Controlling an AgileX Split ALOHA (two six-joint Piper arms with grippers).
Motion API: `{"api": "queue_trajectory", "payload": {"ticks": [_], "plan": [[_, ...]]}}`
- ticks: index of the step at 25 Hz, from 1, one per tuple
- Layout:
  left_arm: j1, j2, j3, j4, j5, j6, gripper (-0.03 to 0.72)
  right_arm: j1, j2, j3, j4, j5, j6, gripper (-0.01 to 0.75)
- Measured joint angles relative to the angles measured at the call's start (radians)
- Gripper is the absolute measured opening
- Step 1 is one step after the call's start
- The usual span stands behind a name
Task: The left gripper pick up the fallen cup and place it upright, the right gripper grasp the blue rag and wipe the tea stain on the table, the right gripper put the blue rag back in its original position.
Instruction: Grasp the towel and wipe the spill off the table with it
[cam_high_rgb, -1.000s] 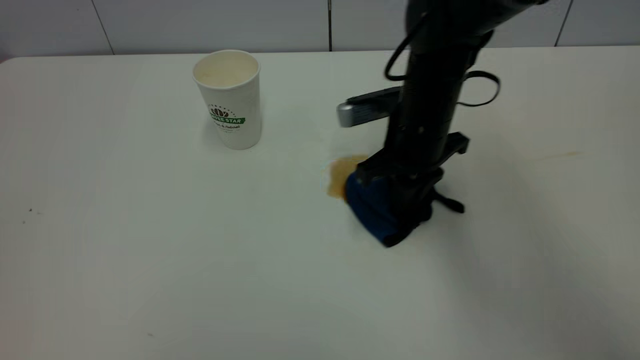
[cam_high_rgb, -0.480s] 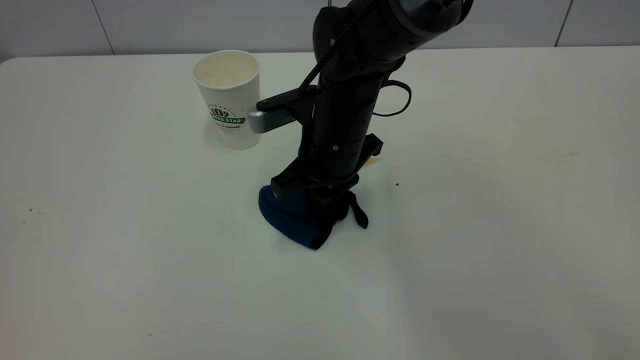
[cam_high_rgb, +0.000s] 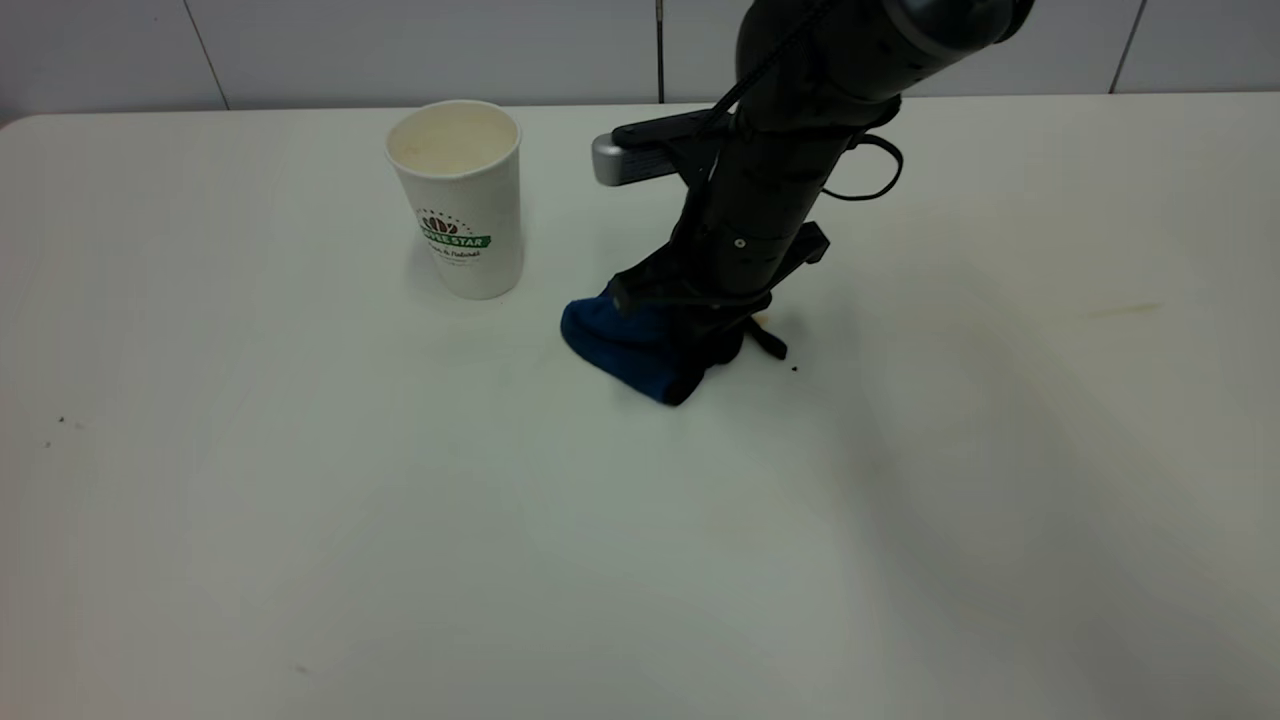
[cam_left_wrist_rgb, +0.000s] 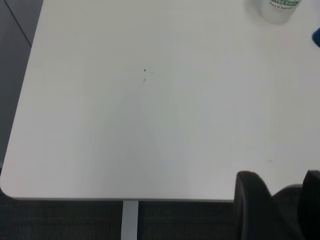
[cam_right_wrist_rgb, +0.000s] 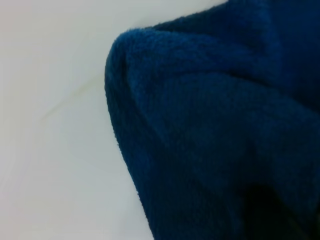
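Since half a second ago, the blue rag (cam_high_rgb: 640, 345) has been dragged from a spot nearer the front edge back toward the far edge of the table (cam_high_rgb: 300, 520), and since a second ago it has been swept across the place where the tea stain showed. Where a roundish brown patch was visible then, only a small brown remnant (cam_high_rgb: 760, 320) is seen now, just beside the rag on its right-edge side, with a tiny black speck (cam_high_rgb: 794, 368) close by. The wiping is therefore judged largely done, with a last trace possibly left before the rag is carried back to its place.

The right gripper (cam_high_rgb: 700, 335) is pressed down onto the table near the middle, toward the far edge, and is closed on the blue rag; the cloth is bunched beneath it and spills out toward the left edge and the front. In the right wrist view the rag (cam_right_wrist_rgb: 220, 130) fills most of the frame.

The cup (cam_high_rgb: 458, 195) stands upright near the far edge, left of the rag and apart from it. The left gripper (cam_left_wrist_rgb: 277, 200) is parked off the table's left-hand corner; its fingers are spread apart and hold nothing.
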Motion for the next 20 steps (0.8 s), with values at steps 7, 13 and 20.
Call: {"api": "queue_trajectory", "payload": {"ticks": [7, 13, 20], "plan": [[0.0, 0.0, 0.0, 0.0, 0.0, 0.0, 0.253, -0.158, 0.007, -0.047, -0.067, 0.083, 0.08, 0.075], [0.0, 0.0, 0.0, 0.0, 0.0, 0.0, 0.253, -0.293, 0.005, -0.064, -0.218, 0.22, 0.208, 0.075], [0.0, 0.0, 0.0, 0.0, 0.0, 0.0, 0.253, -0.441, 0.003, -0.066, -0.292, 0.343, 0.306, 0.084]]}}
